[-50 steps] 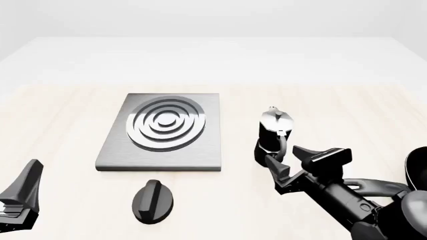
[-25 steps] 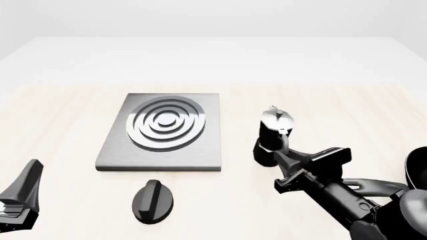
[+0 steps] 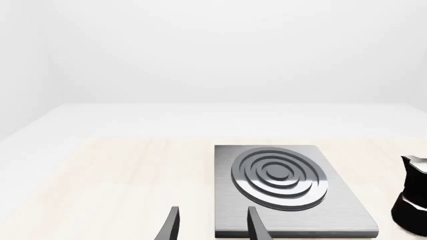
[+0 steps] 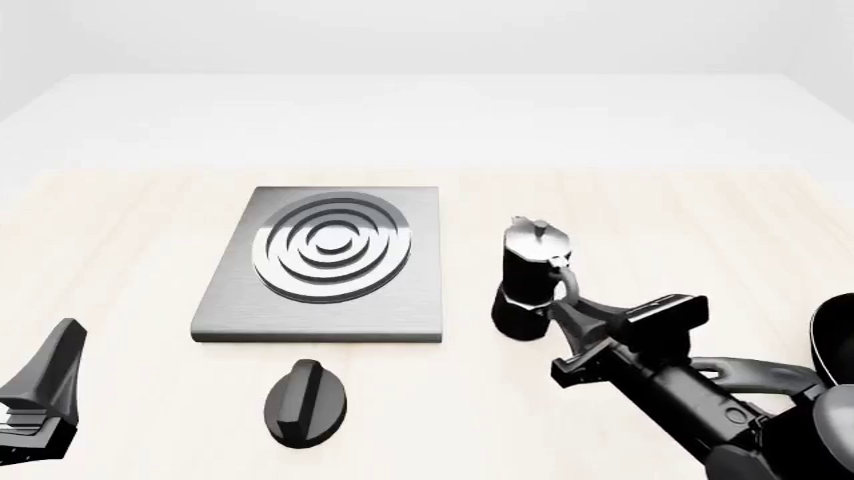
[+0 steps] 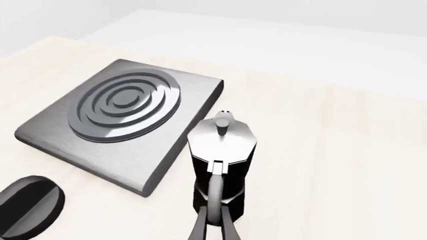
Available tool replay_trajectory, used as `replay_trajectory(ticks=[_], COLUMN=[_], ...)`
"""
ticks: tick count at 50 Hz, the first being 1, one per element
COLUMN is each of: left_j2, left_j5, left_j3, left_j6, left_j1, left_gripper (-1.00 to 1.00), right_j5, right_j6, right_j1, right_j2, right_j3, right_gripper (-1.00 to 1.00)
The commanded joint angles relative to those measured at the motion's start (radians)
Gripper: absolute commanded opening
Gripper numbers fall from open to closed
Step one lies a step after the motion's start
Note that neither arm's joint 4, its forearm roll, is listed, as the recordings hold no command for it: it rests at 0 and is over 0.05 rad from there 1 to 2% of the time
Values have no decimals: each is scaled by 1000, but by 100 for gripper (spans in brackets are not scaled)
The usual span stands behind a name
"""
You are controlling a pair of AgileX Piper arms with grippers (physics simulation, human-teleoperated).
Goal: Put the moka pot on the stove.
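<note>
My right hand (image 4: 566,300): nearest the camera on the right of the bench, fingers pinching the curved black handle of the moka pot; in the right wrist view the two finger tips (image 5: 225,226) close on the handle's loop.
My left hand (image 3: 212,225): low at the near left, fingers spread with a clear gap, holding nothing.
Knob (image 4: 306,401): black oval, lying on the bench just in front of the stove's near edge.
Moka pot (image 4: 530,281): black faceted body, silver lid with a small knob, standing just beside the stove's right edge; I cannot tell whether its base touches the bench.
Stove (image 4: 407,300): flat grey plate with raised silver rings, left of the pot and beyond the knob.
Risk, swing: I grip only the thin handle, so I judge the pot could pivot or tip as I carry it.
Risk, catch: if I travel too low, the base could strike the stove's raised edge and slip from my grip.
Risk, landing: set down on the uneven rings off-centre, it might rock or topple.
Writing: no brand, label or text is visible on anything.
</note>
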Motion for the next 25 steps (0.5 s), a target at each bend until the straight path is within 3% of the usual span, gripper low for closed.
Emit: replay_trajectory(ticks=[1,13,25], left_j2=[0,0,0], left_j5=[0,0,0], left_j3=[0,0,0], left_j6=[0,0,0], left_j1=[0,0,0], left_gripper=[100,100,100], right_j5=[60,190,265], right_j6=[-5,-6,-14], right_j1=[25,28,31], right_j2=[-82,-280,-381], right_j3=[4,27,19], right_gripper=[-100,-100,-100])
